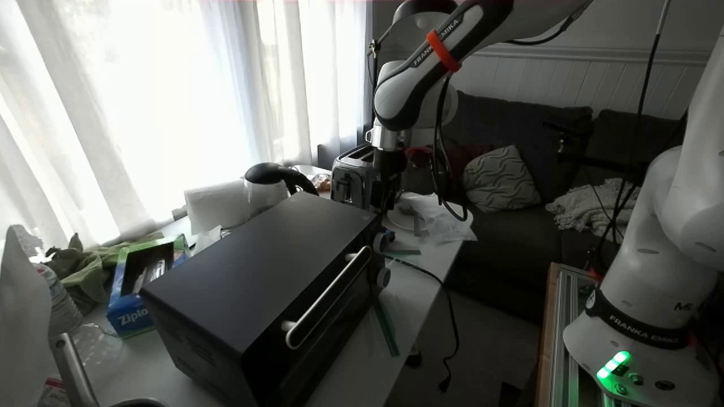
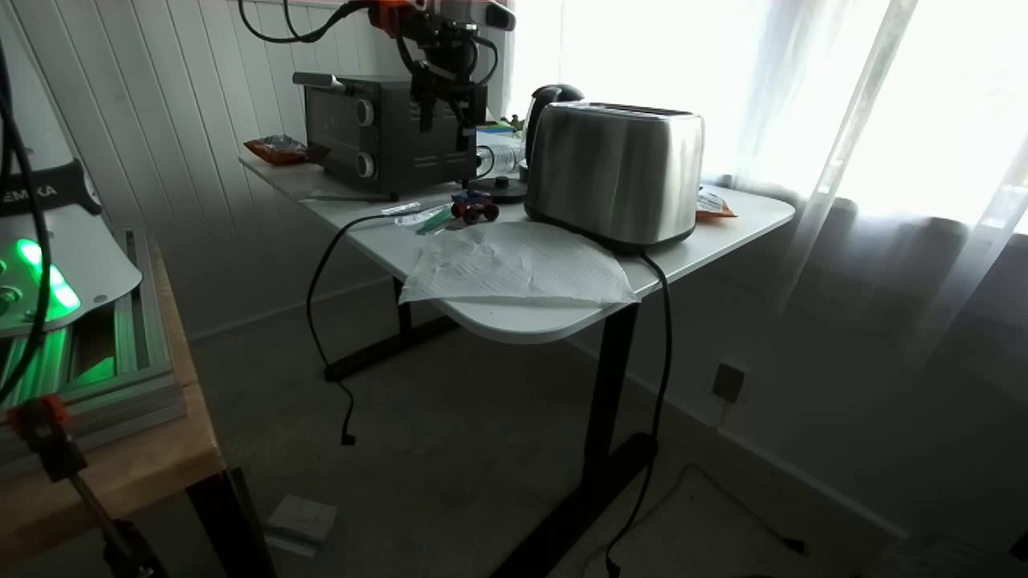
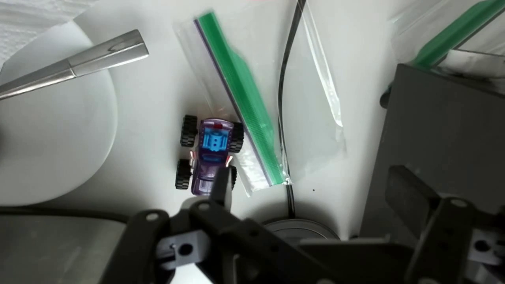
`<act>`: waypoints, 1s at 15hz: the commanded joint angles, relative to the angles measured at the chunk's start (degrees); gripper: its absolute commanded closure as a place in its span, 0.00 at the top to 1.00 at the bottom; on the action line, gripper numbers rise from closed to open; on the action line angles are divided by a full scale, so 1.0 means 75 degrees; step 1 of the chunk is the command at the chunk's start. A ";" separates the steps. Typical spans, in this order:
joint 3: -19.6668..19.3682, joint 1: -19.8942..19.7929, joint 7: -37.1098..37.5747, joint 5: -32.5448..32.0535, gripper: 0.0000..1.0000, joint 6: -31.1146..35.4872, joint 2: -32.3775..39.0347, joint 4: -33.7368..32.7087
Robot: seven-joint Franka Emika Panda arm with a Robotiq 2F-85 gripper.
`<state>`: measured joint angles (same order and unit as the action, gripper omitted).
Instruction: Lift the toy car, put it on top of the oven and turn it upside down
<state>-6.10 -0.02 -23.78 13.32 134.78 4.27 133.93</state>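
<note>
The toy car (image 3: 213, 156), purple and blue with chunky black wheels, stands upright on the white table. In an exterior view the car (image 2: 474, 209) sits between the oven and the toaster. The black oven (image 1: 271, 249) rests on the table, its flat top bare; its side (image 3: 434, 130) fills the right of the wrist view. My gripper (image 3: 315, 185) is open with nothing between its fingers. It hangs above the table at the oven's end, higher than the car. From the wrist, the left finger (image 3: 221, 187) overlaps the car's near end, and the right one appears over the oven.
A silver toaster (image 2: 614, 172) stands close by the car, with a white plate (image 3: 63, 134) and a spread paper towel (image 2: 522, 265). Plastic bags with green zips (image 3: 246, 102) and a black cord (image 3: 281, 94) lie alongside. A round dark base (image 3: 300, 228) and a kettle (image 1: 271, 173) are behind.
</note>
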 commanded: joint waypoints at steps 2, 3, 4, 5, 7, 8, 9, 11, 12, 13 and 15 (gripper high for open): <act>0.0174 -0.0218 0.0596 -0.0567 1.00 0.0096 0.0315 -0.0137; 0.0175 -0.0270 0.0529 -0.0500 1.00 0.0005 0.0410 -0.0185; 0.0157 -0.0287 0.0697 -0.0648 1.00 0.0050 0.0503 -0.0202; 0.0156 -0.0319 0.0702 -0.0672 1.00 0.0122 0.0596 -0.0216; 0.0154 -0.0389 0.0778 -0.0746 1.00 0.0274 0.0758 -0.0255; 0.0154 -0.0424 0.0780 -0.0790 1.00 0.0371 0.0829 -0.0273; 0.0171 -0.0467 0.0768 -0.0733 1.00 0.0475 0.0918 -0.0296; 0.0192 -0.0478 0.0949 -0.0751 1.00 0.0731 0.1087 -0.0316; 0.0220 -0.0494 0.0937 -0.0708 1.00 0.0833 0.1197 -0.0321; 0.0239 -0.0505 0.1004 -0.0683 1.00 0.0937 0.1284 -0.0324; 0.0240 -0.0498 0.1177 -0.0799 1.00 0.1111 0.1427 -0.0325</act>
<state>-5.52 -2.69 -17.66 8.81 141.06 12.96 132.28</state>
